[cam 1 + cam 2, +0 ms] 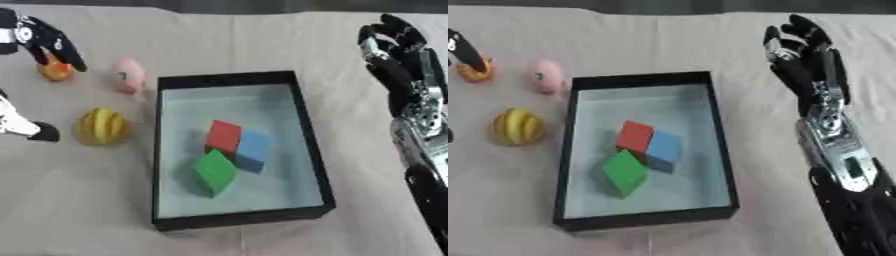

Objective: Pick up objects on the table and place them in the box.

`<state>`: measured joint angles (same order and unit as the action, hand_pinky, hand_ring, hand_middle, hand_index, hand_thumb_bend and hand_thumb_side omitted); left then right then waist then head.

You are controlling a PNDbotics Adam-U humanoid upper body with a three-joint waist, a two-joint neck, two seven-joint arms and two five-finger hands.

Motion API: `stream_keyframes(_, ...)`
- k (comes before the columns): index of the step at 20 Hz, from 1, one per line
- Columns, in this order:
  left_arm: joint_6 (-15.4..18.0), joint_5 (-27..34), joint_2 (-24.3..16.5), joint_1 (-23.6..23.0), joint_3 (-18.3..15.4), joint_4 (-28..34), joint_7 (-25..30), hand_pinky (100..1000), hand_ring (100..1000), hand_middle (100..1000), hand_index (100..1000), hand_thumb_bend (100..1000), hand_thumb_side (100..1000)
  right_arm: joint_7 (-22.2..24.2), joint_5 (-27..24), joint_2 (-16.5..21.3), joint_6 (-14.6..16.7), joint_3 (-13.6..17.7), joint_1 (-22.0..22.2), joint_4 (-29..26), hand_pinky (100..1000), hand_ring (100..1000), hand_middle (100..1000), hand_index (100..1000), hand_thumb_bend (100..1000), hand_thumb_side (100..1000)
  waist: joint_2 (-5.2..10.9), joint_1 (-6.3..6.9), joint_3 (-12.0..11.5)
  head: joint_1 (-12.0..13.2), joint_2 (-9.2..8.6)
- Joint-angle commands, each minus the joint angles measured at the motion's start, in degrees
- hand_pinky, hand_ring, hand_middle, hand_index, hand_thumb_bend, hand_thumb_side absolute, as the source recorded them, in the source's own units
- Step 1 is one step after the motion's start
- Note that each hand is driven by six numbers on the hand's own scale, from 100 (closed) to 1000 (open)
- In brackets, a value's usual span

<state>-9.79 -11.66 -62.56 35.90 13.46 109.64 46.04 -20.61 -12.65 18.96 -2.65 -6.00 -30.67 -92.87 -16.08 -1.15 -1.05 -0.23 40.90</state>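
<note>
Picking is judged to be in hand at the far left, where the left hand (39, 37) is seen over a small orange object (55, 71) lying on the cloth-covered table (219, 40). Its dark fingers (70, 55) are pointed downward and only partly curled, and they are seen touching or just above the orange object; whether it is actually enclosed cannot be told. A white and black part of the same arm is seen lower at the left edge, just beside a yellow ribbed fruit-like toy (102, 127).

Three things are judged to be left outside the box (311, 150): the orange object, a pink toy (129, 75) just beside the box's far left corner, and the yellow toy near its left wall. Three blocks are already seen inside, close together on the pale floor: a red block (225, 136), a blue block (254, 149) and a green block (213, 172), the red and blue touching, the green leaning against them.

The right hand (802, 50) is held upright to the right of the box, well apart from every object. Its fingers are extended and relaxed, slightly bent at the tips, and nothing is held or touched.

The next move is judged to call for the left fingers to be closed round the orange object, for it to be lifted clear of the cloth, and for it to be carried rightward past the pink toy and over the box's black rim before release.
</note>
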Motion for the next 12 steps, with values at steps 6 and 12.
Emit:
stream_keyframes(6, -0.76, -2.89, 1.28, 4.34, 2.92, -4.14, -0.34, 788, 837, 771, 812, 608, 275, 0.06, -0.11, 0.41, -0.1, 0.14, -0.68, -0.68, 791, 762, 754, 837, 264, 269, 1.23, 0.37, 0.38, 0.17, -0.48)
stream_keyframes(12, 0.86, -11.4, 3.9, 7.24, 6.0, -10.21, 1.72, 815, 849, 794, 840, 691, 273, 0.34, -0.08, 0.27, -0.24, -0.12, -0.79, -0.52, 791, 762, 753, 837, 267, 268, 1.34, 0.5, 0.56, 1.39, -0.05)
